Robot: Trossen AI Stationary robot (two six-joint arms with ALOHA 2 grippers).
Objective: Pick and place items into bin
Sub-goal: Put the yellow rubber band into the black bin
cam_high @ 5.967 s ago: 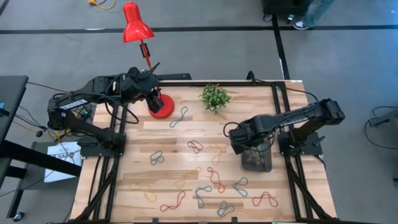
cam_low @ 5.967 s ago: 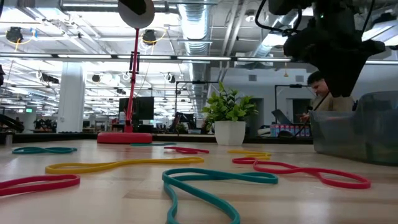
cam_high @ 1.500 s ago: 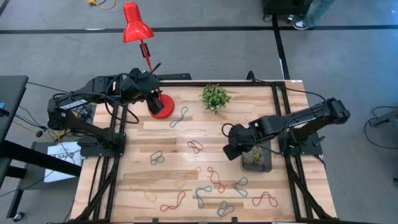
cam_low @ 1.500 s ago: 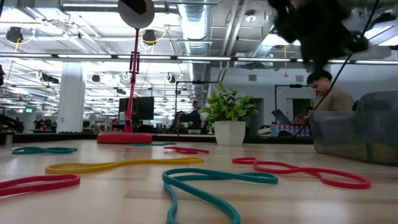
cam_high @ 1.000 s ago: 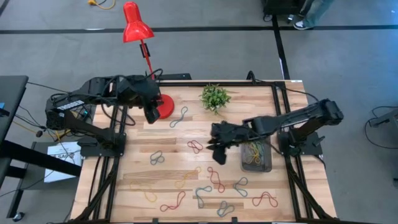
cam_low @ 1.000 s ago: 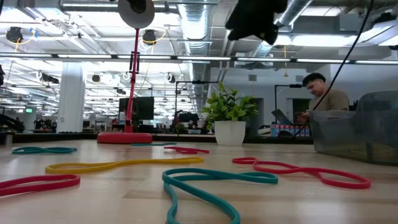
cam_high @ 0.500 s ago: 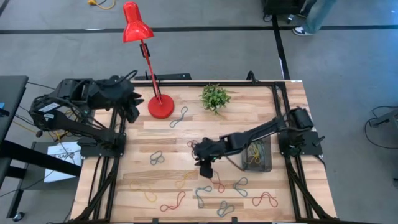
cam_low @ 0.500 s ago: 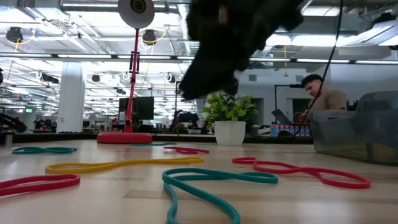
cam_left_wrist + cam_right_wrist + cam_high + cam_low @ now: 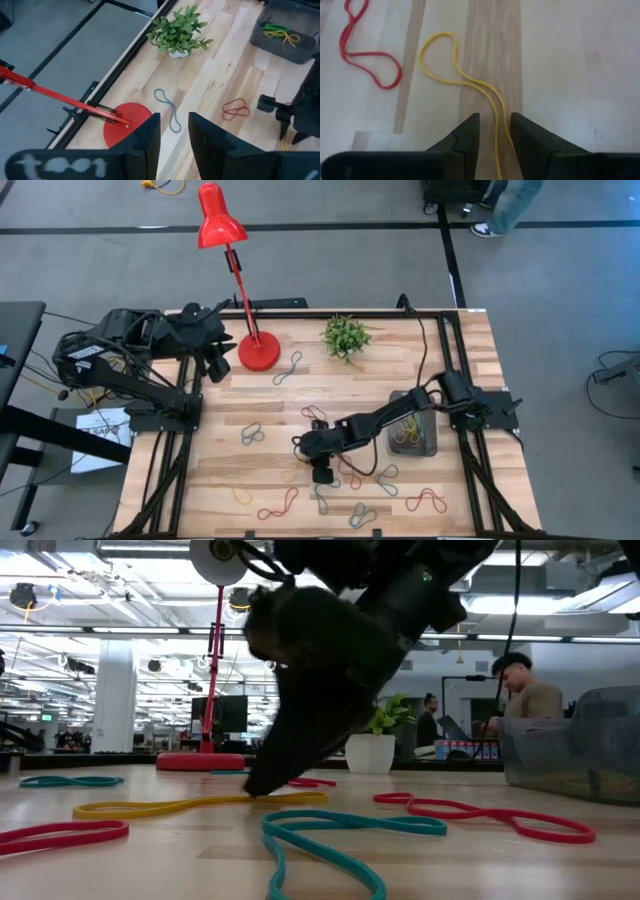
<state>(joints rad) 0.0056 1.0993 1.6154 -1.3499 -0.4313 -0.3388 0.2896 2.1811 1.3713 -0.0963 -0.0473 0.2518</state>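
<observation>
Many thin twisted bands lie over the near half of the wooden table (image 9: 400, 380). A yellow band (image 9: 298, 468) (image 9: 451, 67) (image 9: 190, 805) lies left of centre, with a red one (image 9: 367, 65) beside it. My right gripper (image 9: 318, 473) (image 9: 255, 788) (image 9: 495, 132) is open and low over the table. Its fingers point down, one on either side of the yellow band's doubled strand. The dark see-through bin (image 9: 412, 437) (image 9: 590, 745) (image 9: 285, 30) stands at the right and holds yellow and green bands. My left gripper (image 9: 215, 365) (image 9: 174, 135) is open and waits at the far-left corner. My right gripper comes at the yellow band from above, its fingers (image 9: 467, 132) across the doubled strand (image 9: 496, 115), which runs through the gap and lies flat on the table. Whether a finger touches the band, I cannot tell.
A red lamp stands on its round base (image 9: 259, 352) (image 9: 125, 122) at the far left. A small potted plant (image 9: 346, 336) (image 9: 372, 740) stands at the far middle. Other bands, teal (image 9: 340, 830) and red (image 9: 480, 815), lie near the front edge. A person (image 9: 525, 690) sits beyond the table.
My right arm has swung from beside the bin toward the table's left and near edge and come down onto the yellow band. My left gripper has drawn back from the lamp base toward the table's left edge.
</observation>
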